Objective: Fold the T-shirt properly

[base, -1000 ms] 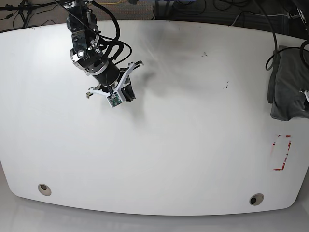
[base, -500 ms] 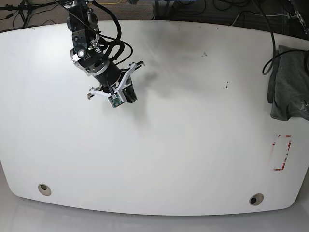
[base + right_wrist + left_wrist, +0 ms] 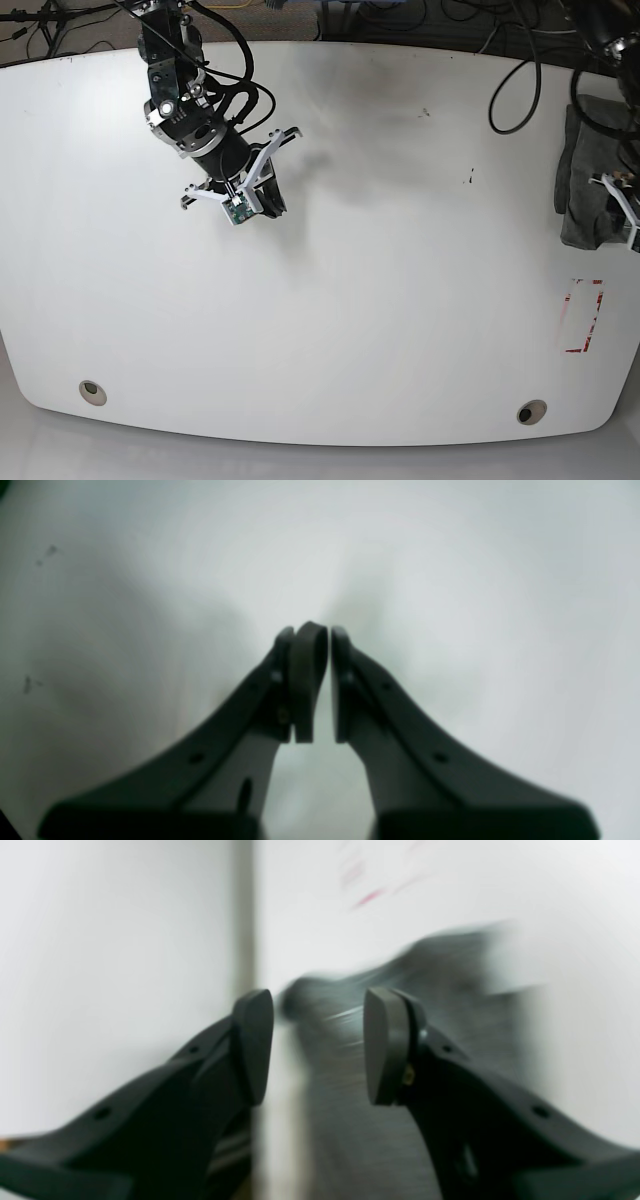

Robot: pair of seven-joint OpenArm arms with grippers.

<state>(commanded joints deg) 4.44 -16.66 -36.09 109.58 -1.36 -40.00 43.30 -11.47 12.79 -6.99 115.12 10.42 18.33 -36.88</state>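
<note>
I see the T-shirt [image 3: 590,190] bunched at the table's [image 3: 400,300] 3 o'clock edge, partly cut off by the frame; my left wrist feed is smeared with blur. The left gripper [image 3: 317,1045] hangs just over the cloth, fingers apart, gripping nothing. The right gripper [image 3: 327,680], toward 10 o'clock and well apart from the cloth, is nearly closed and empty.

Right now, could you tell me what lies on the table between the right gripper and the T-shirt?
Only bare white table, as the base view shows, apart from small dark marks. The right gripper hovers far from the T-shirt.
</note>
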